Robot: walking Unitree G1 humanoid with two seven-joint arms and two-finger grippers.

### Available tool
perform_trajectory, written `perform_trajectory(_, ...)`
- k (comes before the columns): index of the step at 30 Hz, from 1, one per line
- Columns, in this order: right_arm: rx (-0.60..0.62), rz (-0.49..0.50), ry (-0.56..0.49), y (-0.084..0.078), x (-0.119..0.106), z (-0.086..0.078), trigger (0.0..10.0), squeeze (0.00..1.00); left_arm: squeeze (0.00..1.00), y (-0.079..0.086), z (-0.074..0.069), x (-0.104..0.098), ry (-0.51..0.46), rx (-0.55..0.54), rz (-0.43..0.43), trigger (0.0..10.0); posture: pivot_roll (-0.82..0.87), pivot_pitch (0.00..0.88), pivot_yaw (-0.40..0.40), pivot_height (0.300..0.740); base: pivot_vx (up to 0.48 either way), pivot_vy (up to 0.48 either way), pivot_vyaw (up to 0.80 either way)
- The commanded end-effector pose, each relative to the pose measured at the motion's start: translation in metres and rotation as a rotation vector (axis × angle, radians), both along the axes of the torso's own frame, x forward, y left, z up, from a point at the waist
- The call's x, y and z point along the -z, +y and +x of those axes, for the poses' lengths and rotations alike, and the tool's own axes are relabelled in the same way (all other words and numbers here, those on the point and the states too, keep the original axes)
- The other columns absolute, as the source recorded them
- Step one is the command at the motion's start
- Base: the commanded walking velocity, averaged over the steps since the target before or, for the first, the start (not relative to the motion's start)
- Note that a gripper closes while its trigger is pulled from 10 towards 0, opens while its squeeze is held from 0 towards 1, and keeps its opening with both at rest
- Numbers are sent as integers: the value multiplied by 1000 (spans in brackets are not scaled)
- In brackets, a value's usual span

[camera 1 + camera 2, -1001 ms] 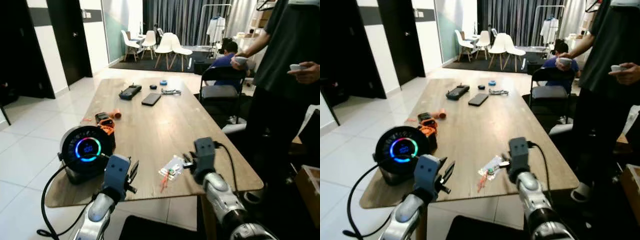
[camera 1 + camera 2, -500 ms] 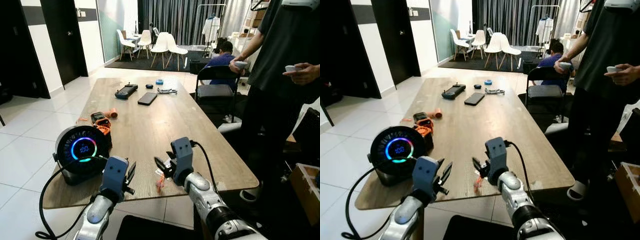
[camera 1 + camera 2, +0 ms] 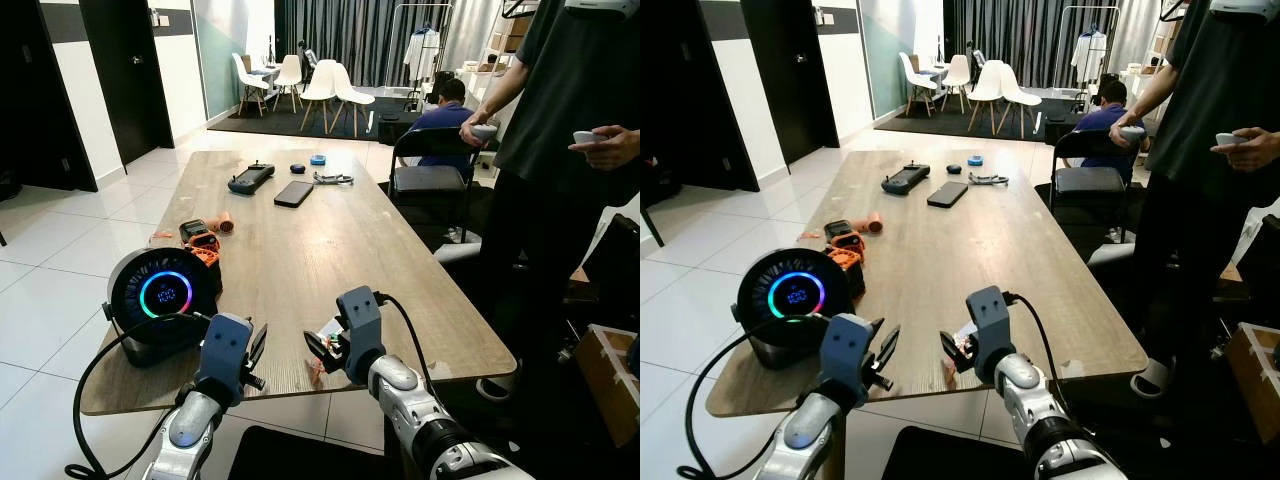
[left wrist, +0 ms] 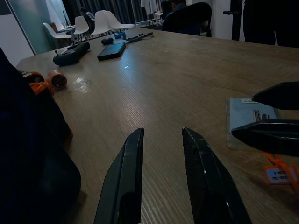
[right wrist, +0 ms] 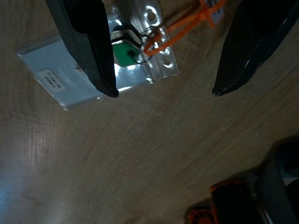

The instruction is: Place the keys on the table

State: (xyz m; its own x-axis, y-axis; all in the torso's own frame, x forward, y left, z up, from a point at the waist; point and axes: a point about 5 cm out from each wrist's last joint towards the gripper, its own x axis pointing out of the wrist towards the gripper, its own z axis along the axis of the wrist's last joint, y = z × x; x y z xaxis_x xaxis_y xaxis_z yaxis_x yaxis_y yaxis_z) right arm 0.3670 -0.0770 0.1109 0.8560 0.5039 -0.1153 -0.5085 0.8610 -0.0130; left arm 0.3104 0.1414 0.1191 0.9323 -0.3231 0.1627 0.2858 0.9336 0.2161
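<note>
The keys [image 5: 133, 56], a bunch with a green cap, a metal plate, a clear card and an orange tag, lie flat on the wooden table [image 3: 290, 260] near its front edge. My right gripper [image 5: 163, 92] hovers just over them, open, one finger above the card and the other off to the side past the orange tag. In the left eye view the right gripper [image 3: 316, 349] covers most of the keys [image 3: 326, 329]. My left gripper [image 4: 162, 132] is open a little to the left, low over bare wood, holding nothing.
A round black device with a glowing ring [image 3: 160, 296] stands at the front left. An orange tool [image 3: 200, 241], a phone [image 3: 294, 193] and a controller [image 3: 250, 180] lie farther back. A person [image 3: 570, 150] stands at the right by a chair [image 3: 430, 175].
My right gripper has swung left from beside the keys to over them, its fingers now spread apart. The keys stay on the table. The camera has shifted a little.
</note>
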Motion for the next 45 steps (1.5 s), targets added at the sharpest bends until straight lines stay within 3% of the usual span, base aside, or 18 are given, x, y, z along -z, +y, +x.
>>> perform_trajectory(1,-29,-7,35,3,9,-5,10000,0,0,7,-2,4,7,1,28,10000,16,84,-26,740,0,0,0)
perform_trajectory(21,-147,16,20,0,28,-27,10000,0,0,7,-8,-1,-21,86,-24,10000,18,84,-24,740,0,0,0)
perform_trajectory(45,-199,72,-31,-1,16,-32,10000,0,0,4,-12,-2,-23,141,-69,10000,8,77,-21,740,0,0,0)
